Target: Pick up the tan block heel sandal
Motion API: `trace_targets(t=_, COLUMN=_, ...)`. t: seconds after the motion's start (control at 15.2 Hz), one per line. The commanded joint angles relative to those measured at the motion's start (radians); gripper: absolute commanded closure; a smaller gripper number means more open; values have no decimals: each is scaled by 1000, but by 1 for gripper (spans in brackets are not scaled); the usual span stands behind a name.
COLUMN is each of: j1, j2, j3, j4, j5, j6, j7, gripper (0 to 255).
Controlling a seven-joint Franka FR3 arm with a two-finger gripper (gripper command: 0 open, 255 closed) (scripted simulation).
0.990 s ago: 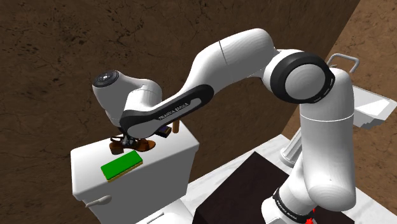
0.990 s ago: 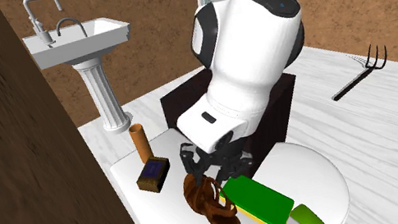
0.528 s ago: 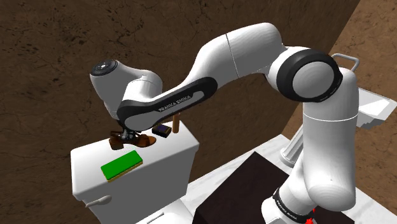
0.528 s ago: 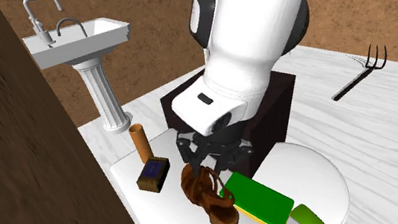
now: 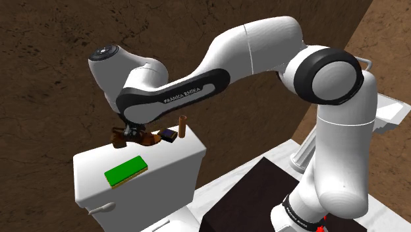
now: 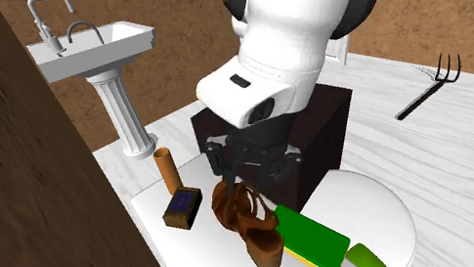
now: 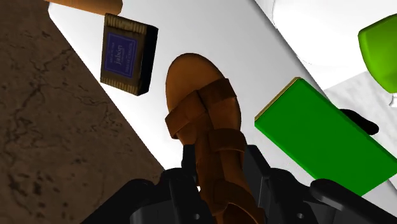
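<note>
Brown strappy sandal (image 7: pixel 205 121) sits clasped in my end effector (image 7: pixel 219 184), just over the white tank lid (image 5: pixel 92 171), near the green block (image 5: pixel 126 171). Held by its straps, it could twist and slip free.

White capitals reading FRANKA EMIKA run along the black band on the arm's forearm (image 5: pixel 172 99), just above and behind the jaws of the gripper (image 7: pixel 219 167). More white lettering stands on the dark collar at the arm's foot (image 5: pixel 294 214), far back from the jaws, too small to read. Ahead of the jaws, off to one side, the small dark box (image 7: pixel 127 54) carries a blue label whose pale lettering cannot be made out.
</note>
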Motion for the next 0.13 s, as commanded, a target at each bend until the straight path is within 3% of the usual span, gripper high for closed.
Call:
trace_targets(t=0.0, j1=0, j2=-4, j3=1, j4=10, j5=4, j6=-13, j7=-6, gripper=255)
trace_targets(t=0.07, j1=0, j2=-4, j3=1, j4=10, j5=4, j6=-13, j7=-6, gripper=255)
